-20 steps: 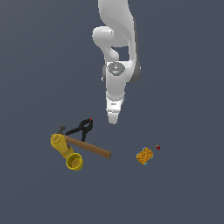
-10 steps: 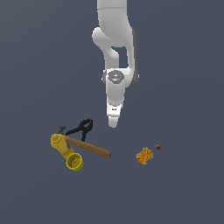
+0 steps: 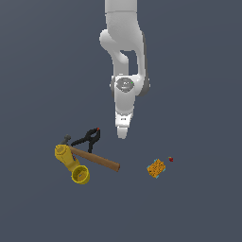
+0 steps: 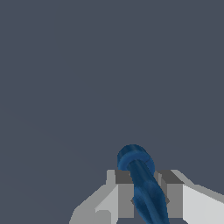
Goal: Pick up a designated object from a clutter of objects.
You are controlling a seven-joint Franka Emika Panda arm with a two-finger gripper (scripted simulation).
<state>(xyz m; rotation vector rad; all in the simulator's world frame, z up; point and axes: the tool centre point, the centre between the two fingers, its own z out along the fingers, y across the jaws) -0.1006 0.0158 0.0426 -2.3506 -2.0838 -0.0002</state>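
Plain grey floor lay under the gripper [image 4: 144, 192], which clamped a dark-blue piece [image 4: 142, 183] above scattered clutter [image 3: 87, 158].

This is a simulated test scene, not a real room: a flat, uniform slate-grey ground [image 3: 38, 56] fills both views with no walls, furniture, seams or horizon. The smooth white robot arm [image 3: 124, 71] and the few loose items, a yellow pitcher-like object [image 3: 71, 163], a wooden-handled hammer [image 3: 97, 160], a black red-tipped clamp [image 3: 88, 139] and a small orange block [image 3: 156, 168], are plainly shaded computer renders with hardly any shadow beneath them.
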